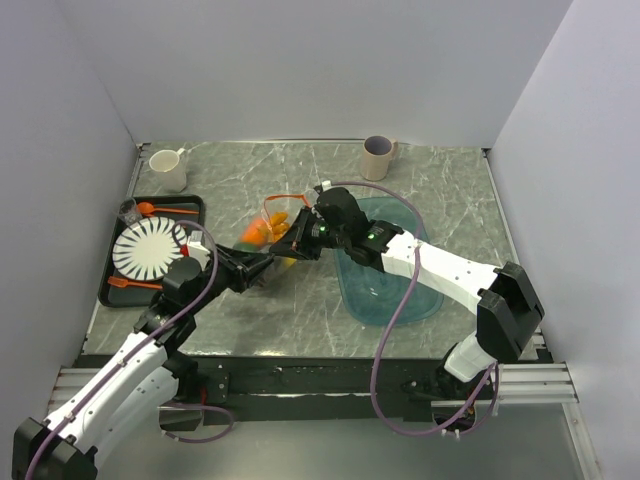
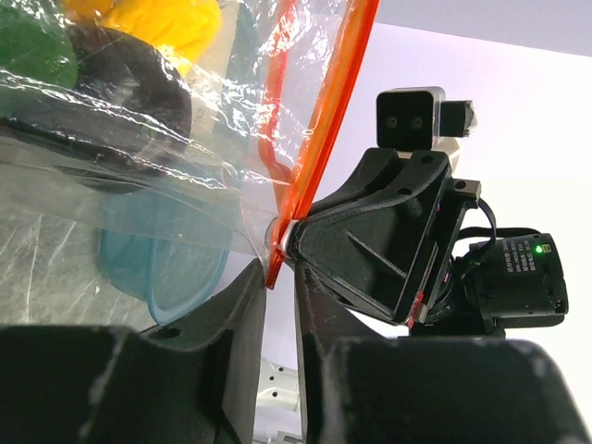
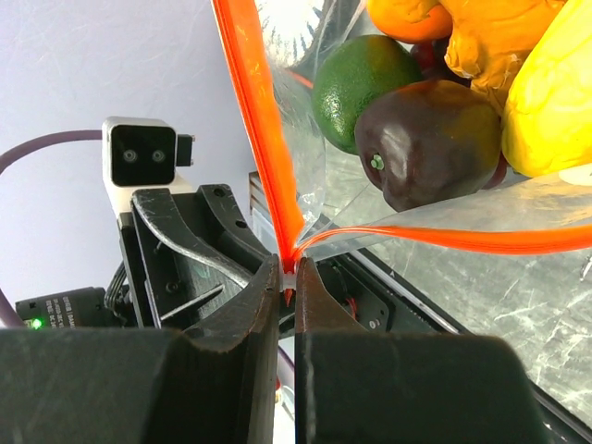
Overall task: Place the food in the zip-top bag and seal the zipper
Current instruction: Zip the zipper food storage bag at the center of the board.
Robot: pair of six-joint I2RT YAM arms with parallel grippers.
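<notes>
We look down on a grey marbled counter (image 1: 300,320). A translucent teal tray (image 1: 395,295) lies right of centre, partly under the right arm. A black tray (image 1: 112,292) at the left edge carries a white striped plate (image 1: 150,250) and an orange spoon (image 1: 168,209). A white mug (image 1: 168,170) stands at the far left and a beige mug (image 1: 379,157) at the far edge toward the right.

The zip-top bag (image 1: 268,228) is near the middle of the counter, between the two trays, where both arms meet. We cannot tell whether its underside touches the surface. The food is inside it. In the right wrist view a green round fruit (image 3: 365,83), a dark purple fruit (image 3: 425,139) touching it, a yellow piece (image 3: 555,102) and an orange piece (image 3: 407,17) press against the clear film.

The right end effector (image 3: 288,268) is clenched on the zipper (image 3: 254,120) at the corner where its two orange-red strips meet. Beyond that pinch the strips spread apart, so the mouth stands open there. A small white piece (image 2: 282,231) sits at the same corner.

The left end effector (image 2: 279,277) is just beside it, fingers drawn close with a narrow slit between them. The strip's end reaches the slit's mouth, but we cannot tell whether it is actually grasped.
</notes>
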